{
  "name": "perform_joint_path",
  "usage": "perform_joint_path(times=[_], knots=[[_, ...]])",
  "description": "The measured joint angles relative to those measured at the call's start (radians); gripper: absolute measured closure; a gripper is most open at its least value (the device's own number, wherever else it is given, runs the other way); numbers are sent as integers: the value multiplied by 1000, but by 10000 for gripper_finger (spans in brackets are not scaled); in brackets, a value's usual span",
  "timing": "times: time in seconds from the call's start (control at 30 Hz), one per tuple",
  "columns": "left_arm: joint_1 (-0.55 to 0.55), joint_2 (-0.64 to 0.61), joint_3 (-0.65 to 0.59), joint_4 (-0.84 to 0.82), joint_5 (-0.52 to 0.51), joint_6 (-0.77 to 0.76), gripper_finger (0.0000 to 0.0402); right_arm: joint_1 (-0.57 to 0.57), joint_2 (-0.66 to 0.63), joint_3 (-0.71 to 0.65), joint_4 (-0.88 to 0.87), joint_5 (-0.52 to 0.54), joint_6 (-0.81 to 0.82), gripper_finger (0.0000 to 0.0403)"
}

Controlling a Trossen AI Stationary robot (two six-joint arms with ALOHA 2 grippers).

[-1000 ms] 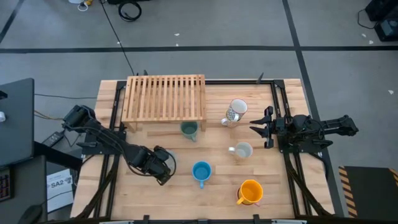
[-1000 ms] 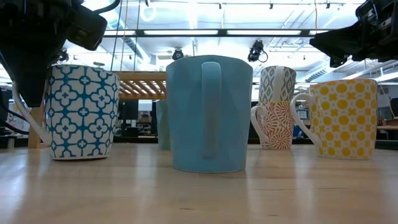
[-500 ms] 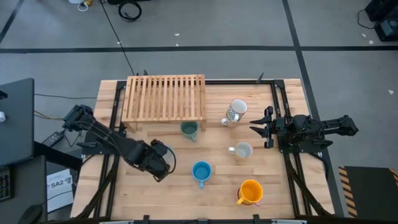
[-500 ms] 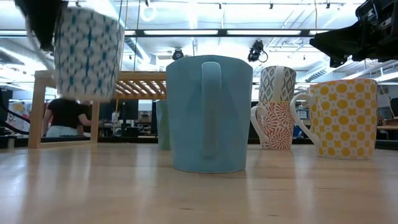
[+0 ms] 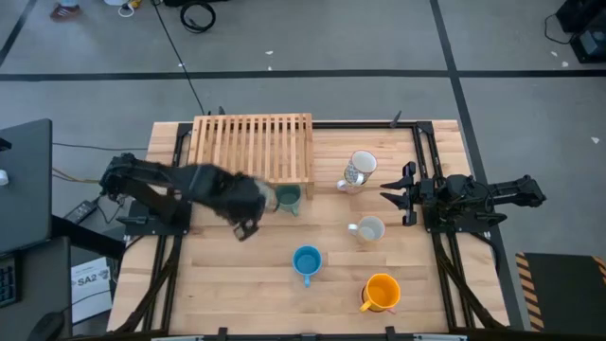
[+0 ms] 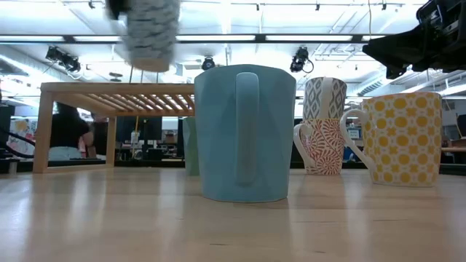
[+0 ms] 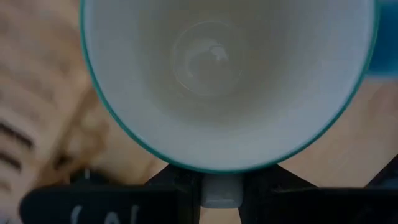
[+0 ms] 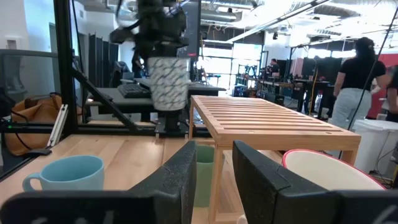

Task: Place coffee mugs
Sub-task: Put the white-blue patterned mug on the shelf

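My left gripper [image 5: 246,203] is shut on a white mug with a blue pattern [image 6: 149,33], held high above the table just in front of the slatted wooden rack [image 5: 251,150]. The mug's white inside [image 7: 224,74] fills the left wrist view. On the table stand a green mug [image 5: 287,197], a grey-patterned mug [image 5: 360,170], a white mug with an orange pattern [image 5: 367,229], a blue mug [image 5: 306,260] and a yellow-patterned mug [image 5: 381,292]. My right gripper [image 5: 393,194] waits open at the table's right side, with nothing between its fingers. My left gripper pinches the mug's handle [image 7: 221,190] between its two fingers, coming from above and pointing steeply down. The mug hangs upright below the fingers, mouth up, lifted clear of the table [image 8: 169,84].
The rack stands at the table's far left and reaches to the middle, with the green mug at its near right corner. Black rails [image 5: 421,161] run along both sides of the table. People stand in the room beyond [image 8: 354,87].
My left gripper has risen well above the table and gone toward the far edge, up to the rack's front, rolling a little at the wrist. The blue-patterned mug, which stood on the table at the near left, has gone up with it, lifted clear and still upright.
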Motion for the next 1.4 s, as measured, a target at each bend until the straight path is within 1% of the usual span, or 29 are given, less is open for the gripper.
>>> perform_joint_path(times=[0.2,0.47,0.8,0.9,1.03,1.2,1.4], knots=[[198,0,75,1,-1,196,331,0,0,0,0,0,0,293],[475,0,89,-4,-2,398,331,0,0,0,0,0,0,293],[792,0,89,-3,-3,567,331,0,0,0,0,0,0,293],[856,1,89,-1,-3,624,331,0,0,0,0,0,0,293],[908,4,89,-1,0,696,331,0,0,0,0,0,0,293],[985,4,89,-2,1,709,331,0,0,0,0,0,0,293],[1082,2,88,-2,0,776,331,0,0,0,0,0,0,293]])
